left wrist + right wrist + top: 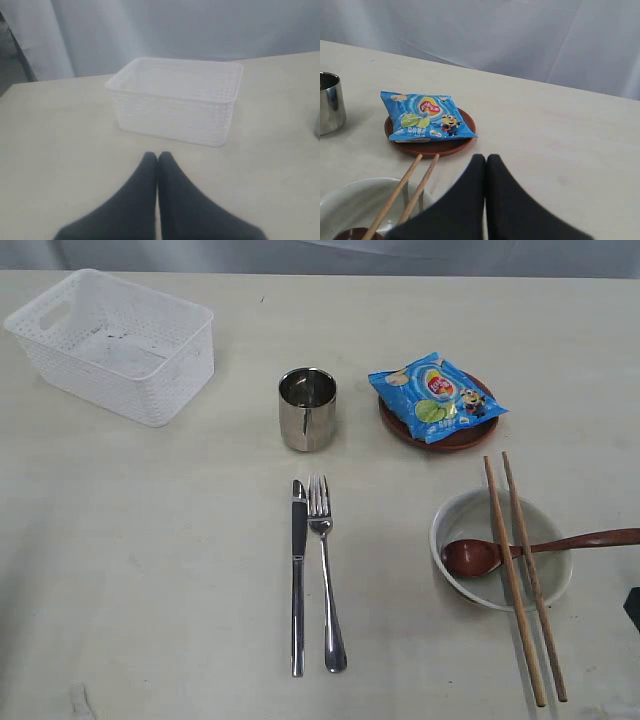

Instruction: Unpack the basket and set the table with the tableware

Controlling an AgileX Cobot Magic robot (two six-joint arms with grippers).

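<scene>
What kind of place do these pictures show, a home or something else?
Probably a test setup staged as a dining table, not a home: a bare beige table, a plain grey curtain behind it, and a knife and fork laid out neatly.

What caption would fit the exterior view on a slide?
Set table: basket at the far left, cup, knife beside fork, chip bag on plate, spoon in bowl, chopsticks across it.

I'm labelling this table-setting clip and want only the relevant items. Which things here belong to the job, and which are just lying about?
Part of the job: basket, table, knife, fork, chopsticks, spoon, bowl, plate, cup.

Just lying about: blue chip bag, resting on the plate.
</scene>
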